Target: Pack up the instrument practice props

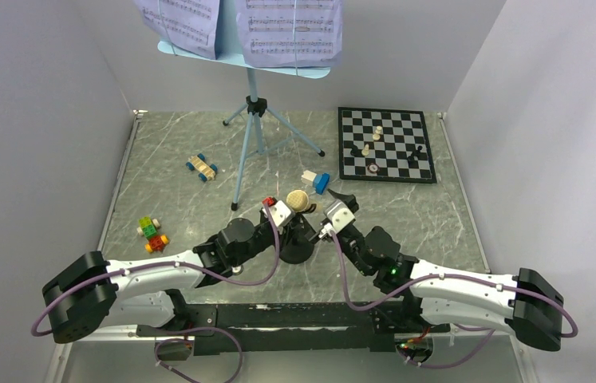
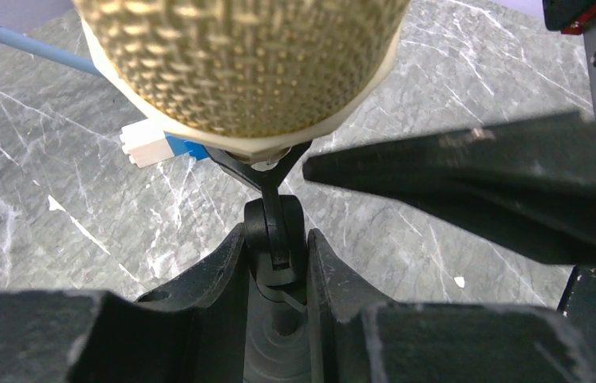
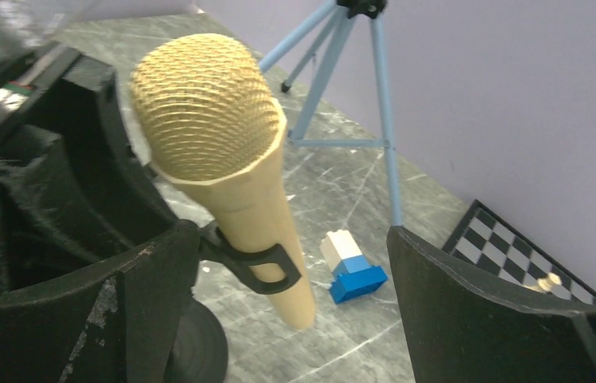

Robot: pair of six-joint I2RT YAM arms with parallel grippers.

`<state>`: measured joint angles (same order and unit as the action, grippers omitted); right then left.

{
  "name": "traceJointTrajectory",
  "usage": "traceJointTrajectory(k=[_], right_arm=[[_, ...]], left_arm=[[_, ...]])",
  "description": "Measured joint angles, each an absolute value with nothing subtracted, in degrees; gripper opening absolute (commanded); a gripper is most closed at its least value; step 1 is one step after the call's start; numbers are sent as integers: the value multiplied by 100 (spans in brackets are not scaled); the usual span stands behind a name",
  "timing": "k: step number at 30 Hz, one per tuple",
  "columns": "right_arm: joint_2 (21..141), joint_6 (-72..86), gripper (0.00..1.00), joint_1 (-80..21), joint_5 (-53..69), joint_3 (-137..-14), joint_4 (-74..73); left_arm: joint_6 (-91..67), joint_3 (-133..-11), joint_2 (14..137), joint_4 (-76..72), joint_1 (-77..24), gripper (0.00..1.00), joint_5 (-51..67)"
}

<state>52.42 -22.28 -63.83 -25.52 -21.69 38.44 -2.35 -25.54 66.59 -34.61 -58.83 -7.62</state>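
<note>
My left hand (image 2: 276, 239) clamps the mic stand (image 1: 295, 249) post, mid tabletop (image 1: 438, 219). My right hand (image 3: 290, 243) gapes astride the microphone (image 3: 215, 136) in its clip. I should close squarely on its body, then pull upward.

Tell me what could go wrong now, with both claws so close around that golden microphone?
The right gripper stands open around the microphone, which leans in its clip; closing off-centre might twist it loose and drop it. The left gripper pinches only the mic stand at its thin neck, so a hard pull could slip it or tip the stand. The two grippers are crowded together and might bump.
</note>
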Motion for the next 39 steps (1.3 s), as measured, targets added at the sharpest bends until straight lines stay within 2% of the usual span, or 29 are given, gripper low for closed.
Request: traceJointTrajectory(k=[8, 16, 22, 25, 29, 32, 33, 34, 39], right_arm=[[5509, -2279, 92, -6381, -2296, -2366, 3662], [6104, -2615, 89, -6272, -2438, -2482, 4265], [6243, -2849, 80, -6259, -2552, -2482, 4567], [6263, -2904, 68, -6259, -2541, -2482, 4595], [6322, -2888, 38, -6283, -2386, -2482, 4582], [6342, -2856, 22, -6313, -2305, -2482, 4521], [6342, -2856, 14, -6309, -2300, -2482, 4515], [6342, -2858, 0, -6307, -2303, -2482, 4512], [6300, -2775, 0, -6311, -2366, -2512, 4423]], left_arm=[[-231, -2637, 6659, -3291, -5835, 0, -609], [-231, -2637, 6659, -3282, -5806, 0, -502], [-220, -2655, 6672, -3271, -5791, 0, -440], [-222, -2694, 6713, -3264, -5784, 0, -414], [-228, -2727, 6761, -3282, -5778, 0, -366], [-233, -2740, 6777, -3277, -5776, 0, -344], [-235, -2740, 6777, -3275, -5778, 0, -344], [-237, -2740, 6777, -3273, -5776, 0, -342], [-248, -2742, 6779, -3273, -5778, 0, -351]])
